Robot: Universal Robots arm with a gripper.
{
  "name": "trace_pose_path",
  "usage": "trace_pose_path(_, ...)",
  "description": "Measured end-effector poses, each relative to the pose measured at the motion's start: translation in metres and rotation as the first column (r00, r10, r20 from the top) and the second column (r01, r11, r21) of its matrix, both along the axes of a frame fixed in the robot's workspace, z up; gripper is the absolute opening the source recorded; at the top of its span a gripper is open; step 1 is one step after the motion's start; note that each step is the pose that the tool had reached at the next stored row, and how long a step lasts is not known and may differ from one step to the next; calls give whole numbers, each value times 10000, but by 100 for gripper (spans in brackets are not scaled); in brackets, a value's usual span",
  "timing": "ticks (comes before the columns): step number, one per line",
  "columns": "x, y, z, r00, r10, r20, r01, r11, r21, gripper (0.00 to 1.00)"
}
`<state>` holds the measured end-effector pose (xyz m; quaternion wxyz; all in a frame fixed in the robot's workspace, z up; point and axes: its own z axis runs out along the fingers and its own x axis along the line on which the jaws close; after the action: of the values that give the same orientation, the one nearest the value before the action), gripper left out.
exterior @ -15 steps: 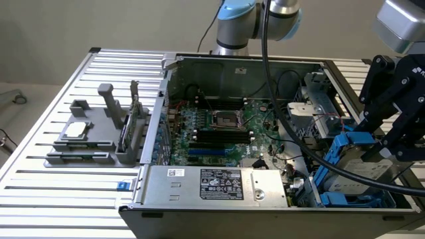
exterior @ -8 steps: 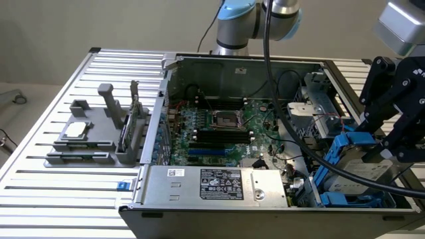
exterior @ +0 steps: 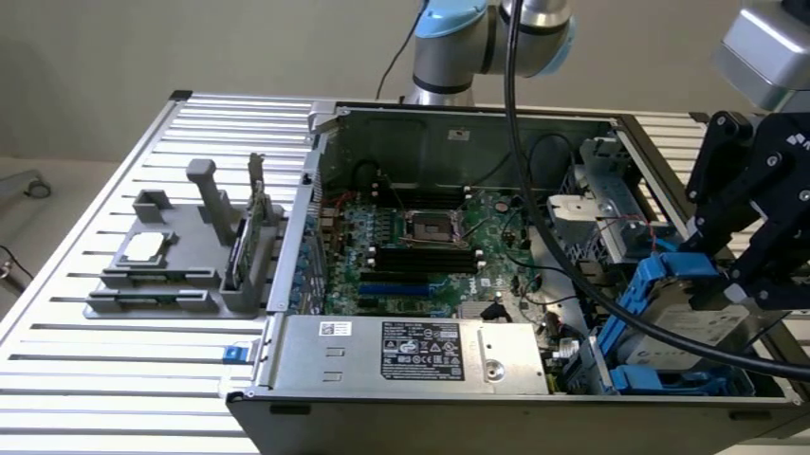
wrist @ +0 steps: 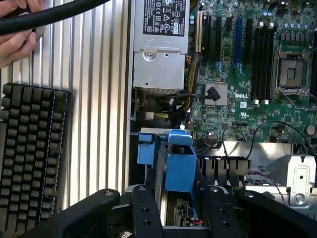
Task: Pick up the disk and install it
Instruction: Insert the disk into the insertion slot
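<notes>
The disk [exterior: 690,327], a silver-grey drive with a white label in a blue plastic carrier, stands tilted in the front corner of the open computer case [exterior: 506,408], on the exterior view's right. My black gripper [exterior: 741,284] reaches down over its raised end and is closing on the disk. In the wrist view the blue carrier of the disk [wrist: 179,168] sits between my gripper's [wrist: 181,210] two black fingers [wrist: 144,213], edge-on, above the drive bay.
Inside the case lie the motherboard [exterior: 418,237] and the silver power supply [exterior: 418,351]. A thick black cable [exterior: 557,237] hangs across the case. A grey fixture [exterior: 177,265] stands on the slatted table [exterior: 114,379]. A keyboard [wrist: 29,148] and a person's hand [wrist: 15,42] are close by.
</notes>
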<state>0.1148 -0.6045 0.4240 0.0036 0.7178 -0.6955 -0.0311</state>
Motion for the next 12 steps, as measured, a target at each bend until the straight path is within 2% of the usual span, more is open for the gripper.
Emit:
trace_pose_path(1, 0, 0, -1, 10000, 3, 0, -3, 10000, 3, 33)
trace_pose_path(9, 15, 0, 3, 10000, 11, -37, -11, 10000, 8, 33)
trace_pose_path(12, 60, 0, 23, 10000, 14, -88, -13, 10000, 51, 33)
